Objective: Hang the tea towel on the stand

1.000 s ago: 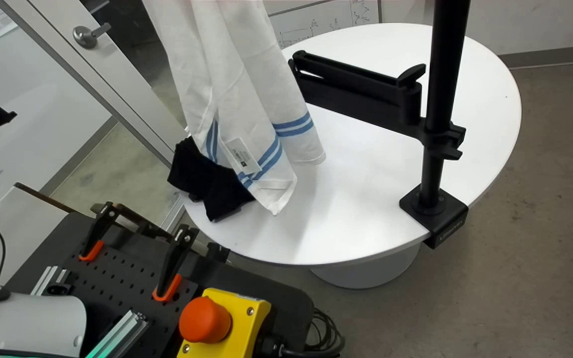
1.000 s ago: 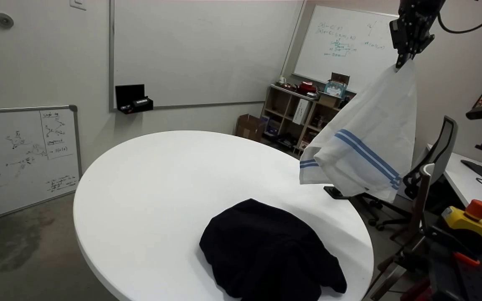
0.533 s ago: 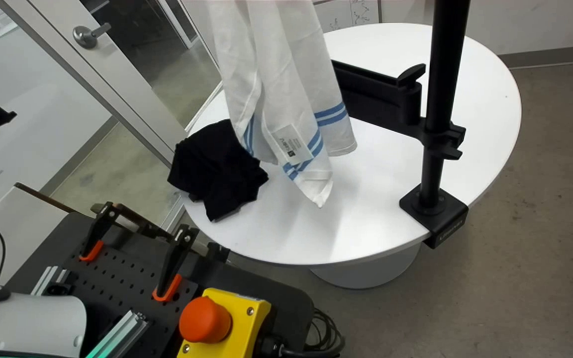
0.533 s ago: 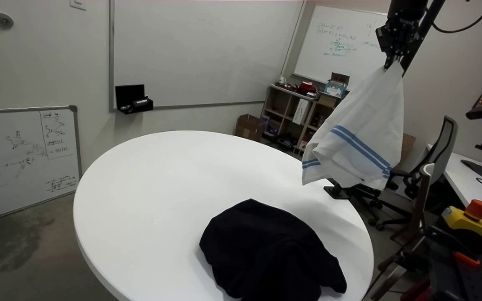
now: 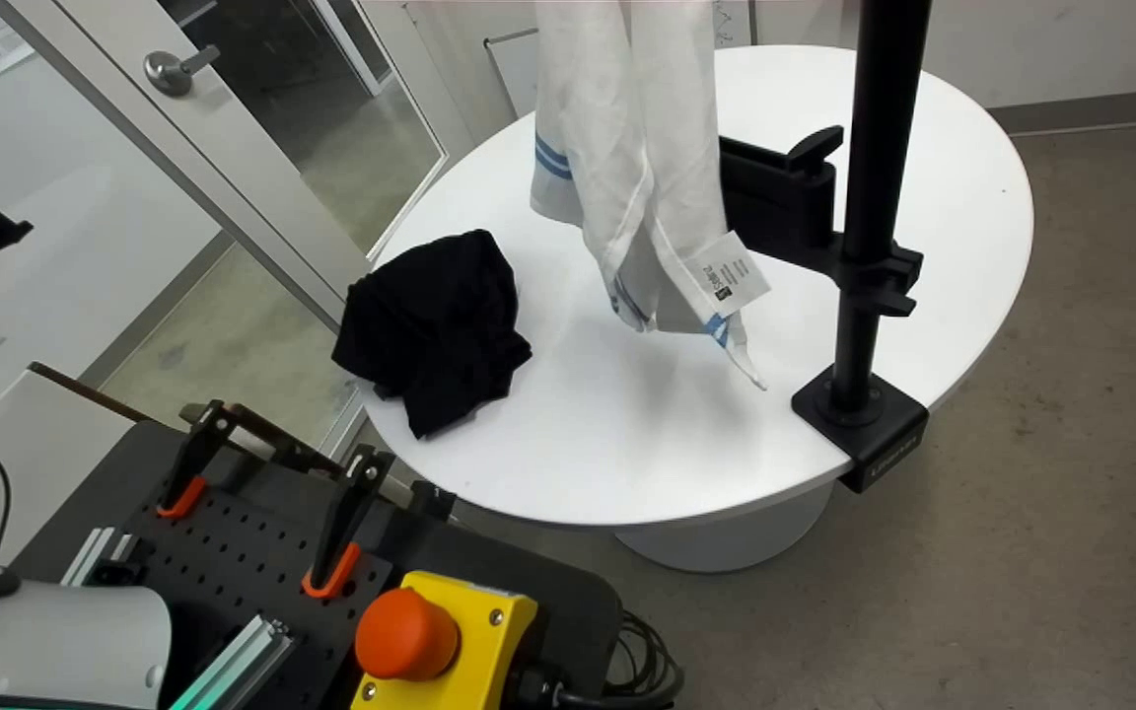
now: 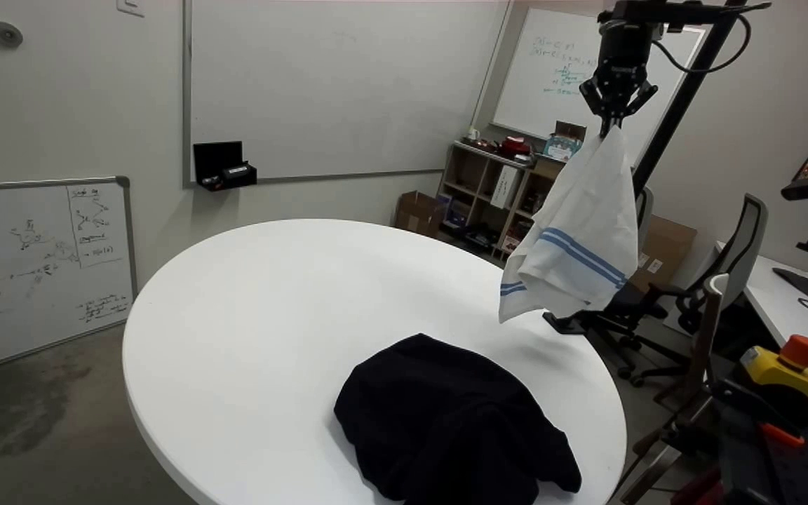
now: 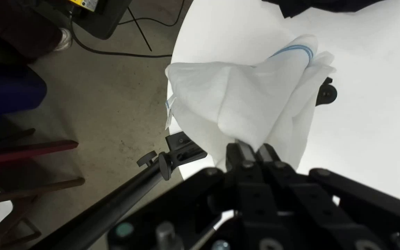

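desk [image 6: 257,330]: round, white, black cloth [image 6: 446,421] lying on it | room: whiteboard [image 6: 36,259], handwriting too small to read | pincer [image 6: 611,130]: closed tight, gripping tea towel [image 6: 576,235] by its top; towel hangs over desk, partly hiding black stand [image 5: 869,217] | label [image 5: 729,274]: print unclear

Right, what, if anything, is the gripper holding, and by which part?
The gripper holds the white tea towel by its top end, above the blue stripes; corner or edge can't be told.

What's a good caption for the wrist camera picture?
Blue-striped tea towel pinched in the gripper above a white table, not yet hung on the black stand.
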